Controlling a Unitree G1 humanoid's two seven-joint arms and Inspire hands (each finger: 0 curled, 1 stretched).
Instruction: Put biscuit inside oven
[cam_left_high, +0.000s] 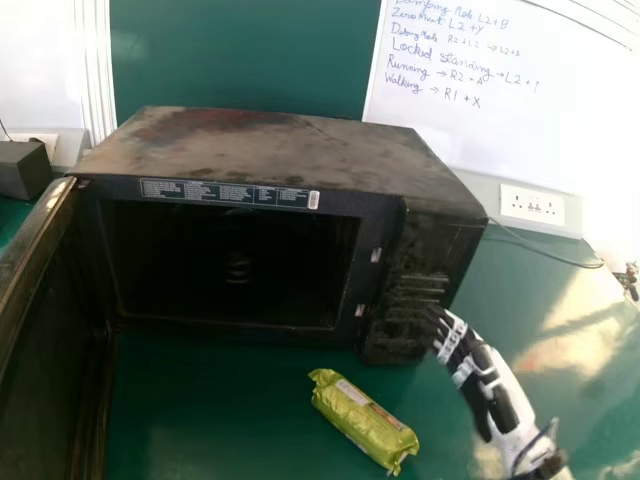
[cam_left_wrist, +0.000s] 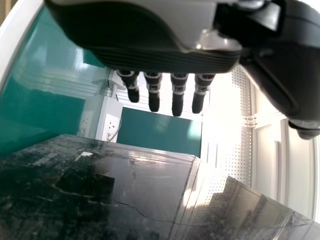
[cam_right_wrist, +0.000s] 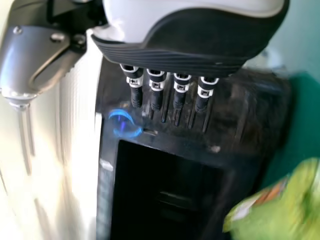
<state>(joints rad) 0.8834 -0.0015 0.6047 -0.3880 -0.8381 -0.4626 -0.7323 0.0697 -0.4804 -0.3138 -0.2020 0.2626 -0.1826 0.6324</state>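
The biscuit (cam_left_high: 365, 420) lies on the green table (cam_left_high: 230, 410) before the open oven (cam_left_high: 260, 150), near the right hand (cam_left_high: 480, 375), released, fingers extended. In the left wrist view, the left hand (cam_left_wrist: 177, 95) is likewise released. Whiteboard (cam_left_high: 470, 125) bears handwriting; oven, a printed label (cam_left_high: 230, 193).

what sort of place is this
Probably a robotics lab or test room: a white board with handwritten notes behind the green table, a wall socket, and the robot's right hand near an open oven.
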